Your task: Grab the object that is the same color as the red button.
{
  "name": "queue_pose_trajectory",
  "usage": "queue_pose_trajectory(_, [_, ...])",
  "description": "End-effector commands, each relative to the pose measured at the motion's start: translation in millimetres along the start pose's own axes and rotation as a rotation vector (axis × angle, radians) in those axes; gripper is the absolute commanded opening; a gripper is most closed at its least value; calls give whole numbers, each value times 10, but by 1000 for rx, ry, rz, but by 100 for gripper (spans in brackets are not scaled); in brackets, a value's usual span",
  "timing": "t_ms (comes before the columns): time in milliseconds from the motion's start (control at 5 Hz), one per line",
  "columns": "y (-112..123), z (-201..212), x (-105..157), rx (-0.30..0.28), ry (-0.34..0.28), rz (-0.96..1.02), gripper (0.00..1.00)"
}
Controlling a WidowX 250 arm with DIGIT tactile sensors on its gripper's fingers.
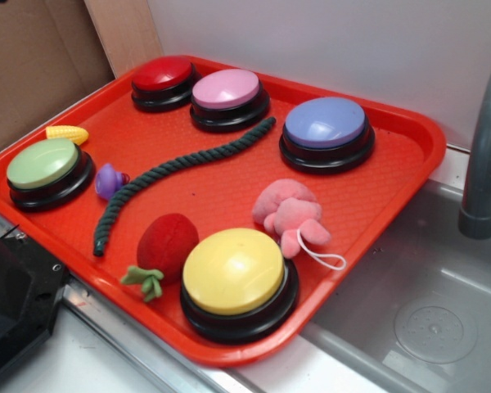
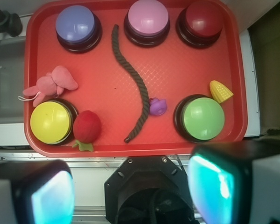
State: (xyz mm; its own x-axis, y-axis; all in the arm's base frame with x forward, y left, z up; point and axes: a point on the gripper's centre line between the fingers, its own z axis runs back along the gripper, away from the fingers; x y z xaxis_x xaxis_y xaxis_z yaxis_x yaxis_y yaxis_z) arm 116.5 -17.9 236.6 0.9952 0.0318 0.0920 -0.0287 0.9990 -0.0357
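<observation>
Overhead, the gripper [image 2: 126, 191] hangs with its two fingers [image 2: 210, 186] spread wide apart and nothing between them, above the near edge of the red tray [image 2: 130, 70] and well clear of everything on it. Five round buttons sit on the tray. The red button [image 2: 204, 19] stands in a far corner, just beside the pink button [image 2: 147, 19], with the purple button [image 2: 76, 25] further along the same row. On the near row are the yellow button [image 2: 50, 122] and the green button [image 2: 203, 118]. The red plush strawberry [image 2: 87, 127] lies touching the yellow button's side, its green felt leaves [image 1: 144, 281] pointing toward the tray's near rim; it lies well apart from the red button, diagonally across the tray. A pink plush toy [image 2: 51, 83] with a white loop rests between the yellow and purple buttons. A dark green rope [image 2: 135, 88] snakes across the middle, a small purple toy [image 2: 157, 107] just beside it and a yellow corn cob [image 2: 220, 90] near the green button. A grey sink [image 1: 425, 311] and faucet [image 1: 483, 155] adjoin the tray.
</observation>
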Motion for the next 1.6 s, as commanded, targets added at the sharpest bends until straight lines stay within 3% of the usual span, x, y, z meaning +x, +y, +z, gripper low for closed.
queue_pose_trajectory(0, [0, 0, 0, 0, 0, 0, 100])
queue_pose_trajectory(200, [-52, -139, 105, 16, -17, -158, 100])
queue_pose_trajectory(400, [-216, -299, 203, -3, -60, -408, 100])
queue_pose_trajectory(600, [-374, -574, 310, -68, -81, -641, 100])
queue_pose_trajectory(800, [-580, -873, 397, -145, -144, -883, 100])
queue_pose_trajectory(1200, [-843, -1415, 404, -141, -142, -1233, 100])
queue_pose_trajectory(1400, [-871, -1541, 257, -229, -152, -1398, 100])
